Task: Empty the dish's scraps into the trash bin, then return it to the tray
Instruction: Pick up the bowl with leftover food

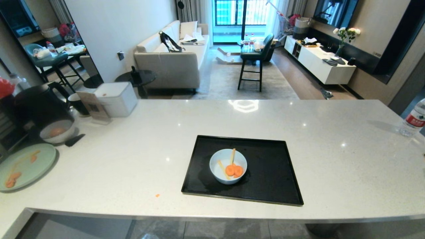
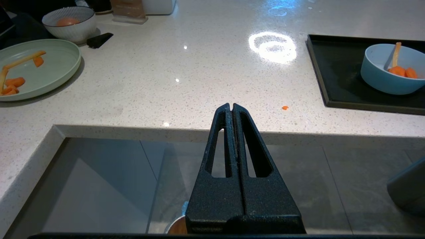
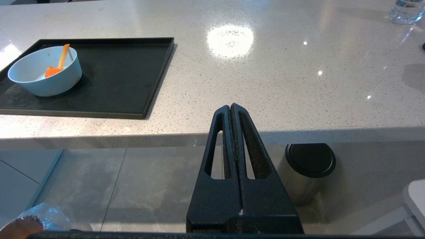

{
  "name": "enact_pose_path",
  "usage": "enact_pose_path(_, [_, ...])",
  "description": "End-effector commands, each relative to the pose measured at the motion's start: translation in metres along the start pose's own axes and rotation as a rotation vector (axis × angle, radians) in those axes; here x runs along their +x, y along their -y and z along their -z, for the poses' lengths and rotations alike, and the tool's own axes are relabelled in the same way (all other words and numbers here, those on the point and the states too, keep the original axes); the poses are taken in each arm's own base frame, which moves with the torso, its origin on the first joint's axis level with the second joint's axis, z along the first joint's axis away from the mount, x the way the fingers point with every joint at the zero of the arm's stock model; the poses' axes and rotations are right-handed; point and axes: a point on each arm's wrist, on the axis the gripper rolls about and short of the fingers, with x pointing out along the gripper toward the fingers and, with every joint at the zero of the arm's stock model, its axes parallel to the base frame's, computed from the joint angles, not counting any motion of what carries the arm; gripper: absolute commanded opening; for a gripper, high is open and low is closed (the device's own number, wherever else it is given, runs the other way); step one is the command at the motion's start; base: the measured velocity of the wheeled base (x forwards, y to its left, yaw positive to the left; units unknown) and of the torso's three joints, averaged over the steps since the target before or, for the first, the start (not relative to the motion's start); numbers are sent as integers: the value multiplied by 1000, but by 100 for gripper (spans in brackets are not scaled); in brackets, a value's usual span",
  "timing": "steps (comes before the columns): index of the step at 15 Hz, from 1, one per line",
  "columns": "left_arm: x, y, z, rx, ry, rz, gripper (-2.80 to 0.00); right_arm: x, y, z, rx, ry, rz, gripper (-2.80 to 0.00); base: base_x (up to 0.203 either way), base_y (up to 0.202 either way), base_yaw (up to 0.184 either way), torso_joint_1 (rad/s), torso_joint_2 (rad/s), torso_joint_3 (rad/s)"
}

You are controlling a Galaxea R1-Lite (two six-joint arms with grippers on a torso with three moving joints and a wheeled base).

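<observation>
The dish (image 1: pixel 228 166), a pale bluish-white bowl, stands left of centre on the black tray (image 1: pixel 265 186) on the white counter. Inside it lie the scraps (image 1: pixel 233 170): two orange carrot slices and thin pale sticks. Neither arm shows in the head view. My left gripper (image 2: pixel 231 105) is shut and empty, held higher than the counter top, with the dish (image 2: pixel 391 69) far off to one side. My right gripper (image 3: pixel 230 106) is likewise shut and empty, apart from the dish (image 3: pixel 44 71). A sliver of the trash bin (image 3: pixel 20 227), with its clear liner, shows on the floor.
A pale green plate (image 1: pixel 26 166) with carrot bits and a grey-white bowl (image 1: pixel 57 131) sit at the counter's left end. A tiny orange crumb (image 1: pixel 157 195) lies near the front edge. A water bottle (image 1: pixel 413 121) stands far right. A grey cylinder with a black lid (image 3: pixel 307 169) stands under the counter.
</observation>
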Motion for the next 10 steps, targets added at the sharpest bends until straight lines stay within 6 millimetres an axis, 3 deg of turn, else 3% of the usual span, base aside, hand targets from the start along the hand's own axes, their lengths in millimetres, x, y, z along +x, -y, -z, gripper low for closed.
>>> enact_pose_path(1, [0, 0, 0, -1, 1, 0, -280, 0, 0, 0, 1, 1, 0, -280, 0, 0, 0, 0, 0, 0])
enact_pose_path(10, [0, 0, 0, -1, 1, 0, -280, 0, 0, 0, 1, 1, 0, -280, 0, 0, 0, 0, 0, 0])
